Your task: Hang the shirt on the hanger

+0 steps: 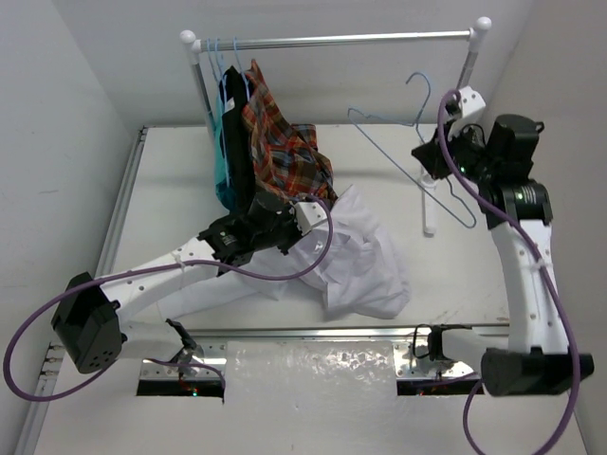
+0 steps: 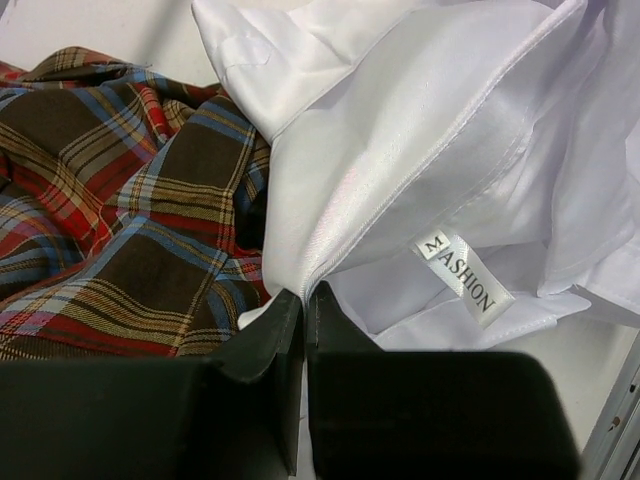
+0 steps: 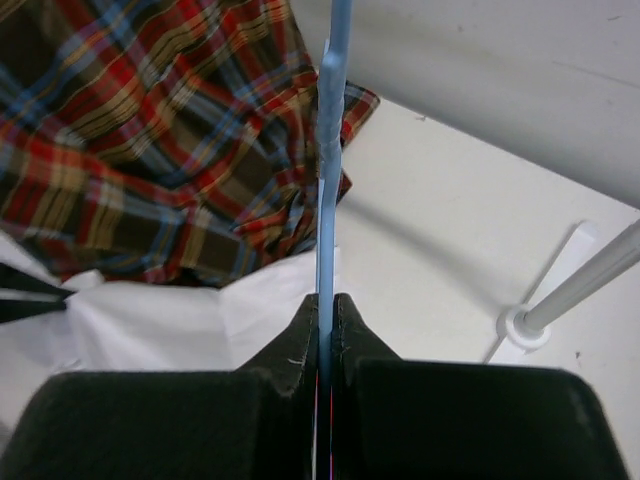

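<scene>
Sprawling across the table (image 1: 171,180), the shirt (image 1: 365,261) lies crumpled, its collar end touching the plaid shirt (image 1: 285,156) that droops from the rack (image 1: 332,40). My right jaws are closed tight on the hanger (image 3: 332,170), held in the air well apart from the shirt. My left jaws are clamped on a fold of white cloth beside the neck label (image 2: 463,280). I judge the bare wire could twist in so narrow a pinch, or snag plaid instead of collar.

Right hand (image 1: 429,157) holds hanger (image 1: 381,141); shirt (image 1: 365,267) heaped
</scene>
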